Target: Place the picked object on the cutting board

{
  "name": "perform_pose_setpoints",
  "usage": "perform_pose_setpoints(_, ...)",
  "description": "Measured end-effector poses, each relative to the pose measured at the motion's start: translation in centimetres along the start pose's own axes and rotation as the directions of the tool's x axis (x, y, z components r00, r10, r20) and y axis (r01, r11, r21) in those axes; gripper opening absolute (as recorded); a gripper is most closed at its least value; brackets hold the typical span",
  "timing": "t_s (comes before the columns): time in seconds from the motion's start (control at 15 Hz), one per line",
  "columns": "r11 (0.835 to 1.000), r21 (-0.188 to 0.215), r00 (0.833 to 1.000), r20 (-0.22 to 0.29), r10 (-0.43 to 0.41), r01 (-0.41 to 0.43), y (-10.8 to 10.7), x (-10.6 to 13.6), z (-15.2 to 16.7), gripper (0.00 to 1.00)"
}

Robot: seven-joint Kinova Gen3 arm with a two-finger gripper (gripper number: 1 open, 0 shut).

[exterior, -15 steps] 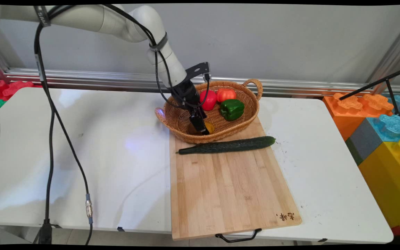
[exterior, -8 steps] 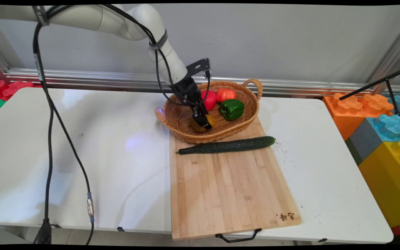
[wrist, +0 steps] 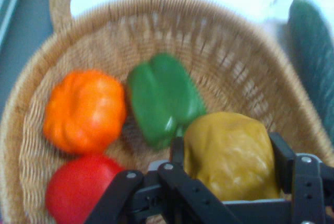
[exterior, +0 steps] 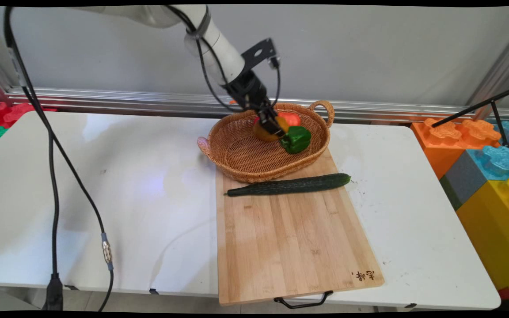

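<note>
Grey wall behind; white table in front of me, one wooden cutting board on it. One wicker basket, resting partly on the board's far end. My gripper hangs above the basket, fingers clamped on one yellow pepper, lifted clear of the weave. In the basket I count: one green pepper, one orange pepper, one red pepper. One cucumber, lying across the board just beside the basket's near rim.
</note>
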Motion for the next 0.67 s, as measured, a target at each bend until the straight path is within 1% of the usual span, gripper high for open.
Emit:
perform_pose_setpoints(0.13, 1.000, -0.004, 1.000, -0.027, -0.014, 0.014, 1.7, 2.1, -1.2, 0.00)
perform_pose_setpoints(0.2, 1.000, -0.019, 0.999, -0.035, -0.024, 0.023, 2.8, 3.0, -1.7, 0.00)
perform_pose_setpoints(0.4, 0.996, -0.081, 0.998, -0.043, -0.051, 0.047, 6.4, 5.2, -2.9, 0.00)
perform_pose_setpoints(0.53, 0.991, -0.123, 0.997, -0.039, -0.065, 0.060, 8.8, 6.0, -3.1, 0.00)
perform_pose_setpoints(0.67, 0.986, -0.149, 0.997, -0.032, -0.073, 0.067, 10.6, 6.2, -2.8, 0.00)
